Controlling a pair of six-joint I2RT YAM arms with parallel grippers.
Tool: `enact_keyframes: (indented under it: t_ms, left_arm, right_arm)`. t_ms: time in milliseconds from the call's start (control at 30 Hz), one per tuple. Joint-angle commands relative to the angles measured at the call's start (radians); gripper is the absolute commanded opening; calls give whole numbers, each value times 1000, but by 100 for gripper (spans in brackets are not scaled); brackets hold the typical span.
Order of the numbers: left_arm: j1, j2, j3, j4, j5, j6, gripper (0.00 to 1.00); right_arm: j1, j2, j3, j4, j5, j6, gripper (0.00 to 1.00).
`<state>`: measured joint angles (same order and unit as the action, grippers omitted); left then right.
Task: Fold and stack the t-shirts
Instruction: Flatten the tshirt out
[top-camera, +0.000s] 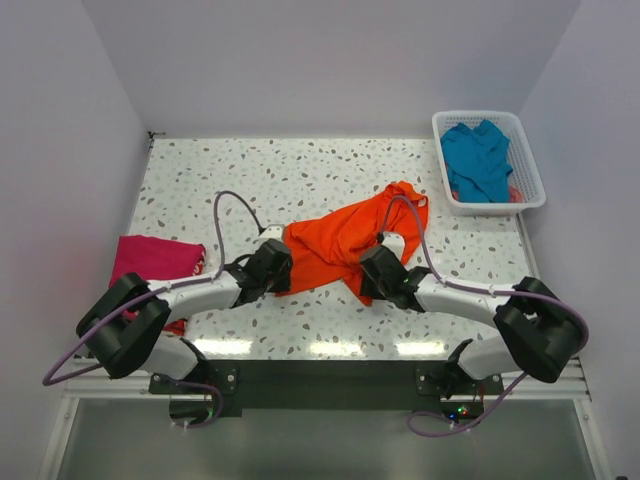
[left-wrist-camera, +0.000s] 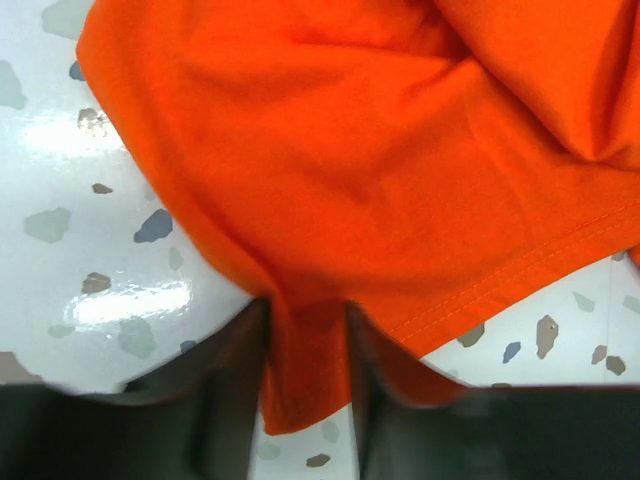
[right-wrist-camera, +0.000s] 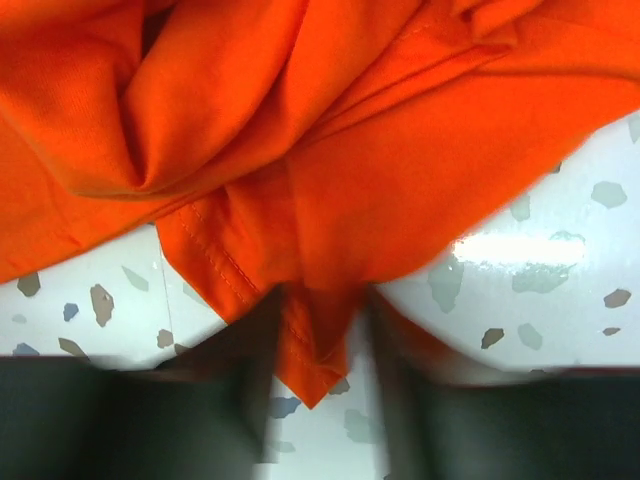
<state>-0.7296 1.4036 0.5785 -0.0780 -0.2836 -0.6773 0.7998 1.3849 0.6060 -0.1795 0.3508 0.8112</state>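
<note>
1. At the left edge of the tabletop (top-camera: 300, 170) we see the magenta t-shirt (top-camera: 150, 257) lying folded flat, partly under the left arm.
2. The left claw (left-wrist-camera: 307, 330) is narrow, pinching the near-left hem of the orange t-shirt (top-camera: 340, 240).
3. That shirt lies crumpled mid-tabletop, between the two claws.
4. The right claw (right-wrist-camera: 322, 320) is narrow too, nipping a hem corner on the shirt's near-right side.
5. At far right we find the teal t-shirt (top-camera: 478, 160) heaped inside the white basket (top-camera: 528, 170).
</note>
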Motion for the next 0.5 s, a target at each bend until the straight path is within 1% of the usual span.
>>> enact_keyframes:
  t_ms: [0,33,67,100,167,200,233,267,300,333,367,433,467]
  left_arm:
    - [-10,38,47,11,32,-4,33]
    - [-10,35,61,-15,35,-2,24]
    - [-8,15,99,-35,32,1,6]
    - [-7,2,122,-61,21,4,0]
    - [18,-52,203,-140,4,8,0]
    - [36,-75,230,-163,14,12,0]
    - [62,-98,254,-195,56,10,0]
    - [126,-151,297,-204,88,7,0]
    - [162,-179,314,-210,119,2,0]
    - [224,-207,355,-229,164,-1,0]
    - [248,-254,381,-244,170,-2,0]
    - [280,-294,440,-301,161,2,0]
    - [307,-326,501,-322,155,2,0]
  right_arm:
    - [3,-3,-15,34,43,34,30]
    - [3,-10,-9,22,53,34,20]
    - [-1,-26,-2,-3,72,29,11]
    - [-1,-62,9,-58,89,23,0]
    - [-14,-124,46,-119,131,-4,0]
    - [-22,-204,60,-180,142,-15,0]
    - [-37,-249,89,-208,146,-27,0]
    - [-68,-289,107,-265,158,-53,0]
    - [-86,-340,127,-294,160,-67,0]
    - [-108,-418,176,-323,157,-82,0]
    - [-158,-460,204,-371,152,-117,0]
    - [-200,-515,305,-420,157,-150,0]
    - [-223,-553,345,-443,165,-180,0]
